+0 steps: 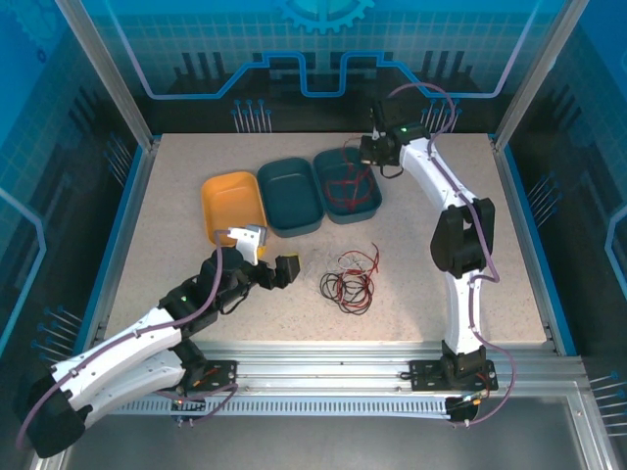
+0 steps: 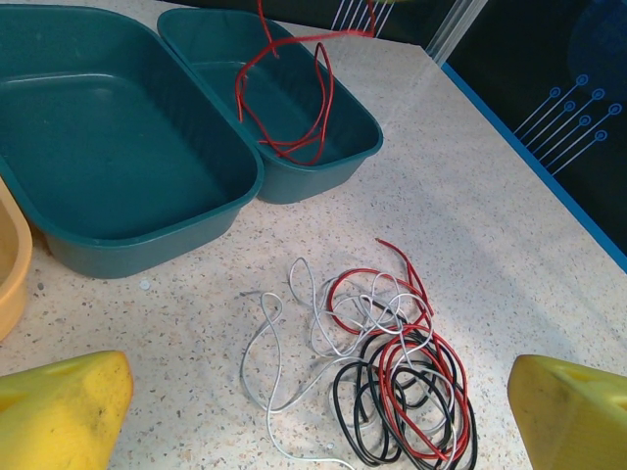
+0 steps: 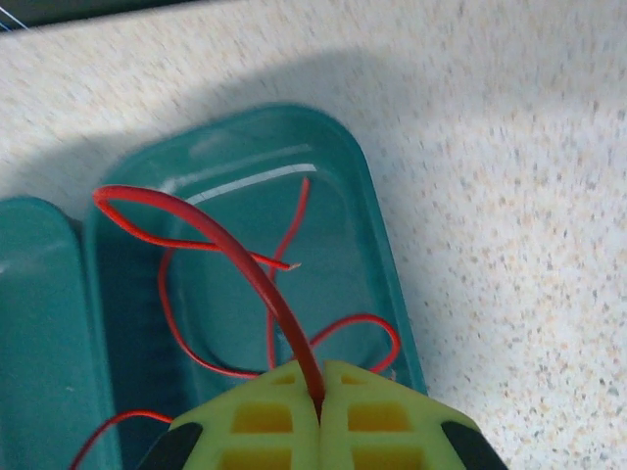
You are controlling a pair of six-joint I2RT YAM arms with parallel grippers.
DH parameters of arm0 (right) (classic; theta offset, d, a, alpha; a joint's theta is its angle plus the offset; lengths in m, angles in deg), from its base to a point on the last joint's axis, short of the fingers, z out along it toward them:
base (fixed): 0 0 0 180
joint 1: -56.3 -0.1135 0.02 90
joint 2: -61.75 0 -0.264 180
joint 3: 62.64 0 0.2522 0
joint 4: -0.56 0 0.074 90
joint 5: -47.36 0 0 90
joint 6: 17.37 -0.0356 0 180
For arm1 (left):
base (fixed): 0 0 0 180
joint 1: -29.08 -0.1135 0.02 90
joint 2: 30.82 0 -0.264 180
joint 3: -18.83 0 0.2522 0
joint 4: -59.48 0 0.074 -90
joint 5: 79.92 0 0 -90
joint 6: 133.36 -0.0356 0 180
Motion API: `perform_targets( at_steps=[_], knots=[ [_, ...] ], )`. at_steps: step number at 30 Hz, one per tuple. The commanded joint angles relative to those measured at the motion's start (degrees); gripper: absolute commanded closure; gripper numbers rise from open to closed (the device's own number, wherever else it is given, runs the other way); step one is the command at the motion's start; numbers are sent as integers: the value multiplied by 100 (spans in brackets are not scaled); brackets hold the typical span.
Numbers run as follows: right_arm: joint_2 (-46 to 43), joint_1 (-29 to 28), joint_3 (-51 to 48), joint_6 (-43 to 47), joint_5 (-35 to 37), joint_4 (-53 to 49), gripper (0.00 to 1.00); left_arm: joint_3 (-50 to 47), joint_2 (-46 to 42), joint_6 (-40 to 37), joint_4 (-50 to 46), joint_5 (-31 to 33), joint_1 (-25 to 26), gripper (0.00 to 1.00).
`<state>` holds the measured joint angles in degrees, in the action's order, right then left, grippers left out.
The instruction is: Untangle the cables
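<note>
A tangle of cables [image 1: 350, 280] lies on the table in front of the bins, with white [image 2: 279, 352], black [image 2: 364, 416] and red [image 2: 416, 387] strands looped through each other. My left gripper [image 1: 277, 255] hovers just left of it, open, its yellow fingertips [image 2: 64, 411] wide apart on the near side of the tangle and touching nothing. A separate red cable [image 3: 230, 245] hangs into the right teal bin [image 1: 378, 202]. Above that bin my right gripper [image 3: 320, 380] is shut on the cable's upper end, and the loose loops [image 2: 294, 108] rest on the bin floor [image 3: 367, 245].
An orange bin [image 1: 230, 201] and a second teal bin [image 1: 291, 196] stand in a row left of the right teal bin. The larger teal bin [image 2: 108, 147] holds nothing. A blue raised border [image 2: 529, 162] runs along the table's right edge.
</note>
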<state>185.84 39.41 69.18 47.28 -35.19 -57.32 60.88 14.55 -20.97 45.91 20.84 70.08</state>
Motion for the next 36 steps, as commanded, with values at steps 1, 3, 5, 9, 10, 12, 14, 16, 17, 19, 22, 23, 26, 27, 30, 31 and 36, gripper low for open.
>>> perform_targets(
  at_steps=[1, 3, 5, 9, 10, 12, 14, 16, 17, 19, 22, 23, 26, 27, 30, 31, 36],
  knots=[
    [-142, 56, -468, -44, -86, -5, 100, -17, -73, 40, -71, 85, -8, 1],
    [-175, 51, -704, 2, -180, 140, 100, -23, -72, 63, -46, 82, -12, 1],
    [-111, 59, -792, 59, -199, 200, 100, -37, -72, 90, -45, 76, -12, 1],
    [159, 46, -704, 164, -198, 150, 100, -43, -89, 155, -62, 70, -11, 1],
    [220, 25, -690, 182, -154, 146, 100, -38, -102, 173, -71, 71, -10, 1],
    [317, -28, -647, 244, -82, 167, 100, -43, -125, 234, -71, 113, -9, 1],
    [421, -115, -551, 336, 64, 153, 100, -52, -159, 321, -49, 208, -11, 1],
    [532, -214, -398, 437, 258, 91, 100, -55, -197, 368, -45, 287, -11, 1],
    [614, -275, -290, 501, 362, 35, 100, -56, -201, 388, -45, 323, -9, 1],
    [781, -364, -50, 647, 563, -96, 100, -41, -212, 385, -61, 373, -12, 1],
    [1153, -525, 366, 934, 948, -309, 100, 8, -203, 355, -107, 398, -12, 1],
    [1268, -588, 522, 1028, 1101, -384, 100, 22, -203, 350, -128, 402, -12, 1],
    [1627, -701, 956, 1294, 1469, -543, 100, 69, -191, 337, -179, 443, -11, 1],
    [1721, -722, 1044, 1361, 1577, -560, 100, 79, -192, 337, -192, 452, -8, 1],
    [1932, -771, 1233, 1543, 1825, -504, 100, 100, -187, 345, -260, 464, -8, 1],
    [1988, -772, 1290, 1594, 1876, -488, 100, 106, -186, 357, -293, 468, -12, 1],
    [2183, -764, 1504, 1734, 2111, -542, 100, 84, -178, 413, -315, 433, -16, 1]
  ],
)
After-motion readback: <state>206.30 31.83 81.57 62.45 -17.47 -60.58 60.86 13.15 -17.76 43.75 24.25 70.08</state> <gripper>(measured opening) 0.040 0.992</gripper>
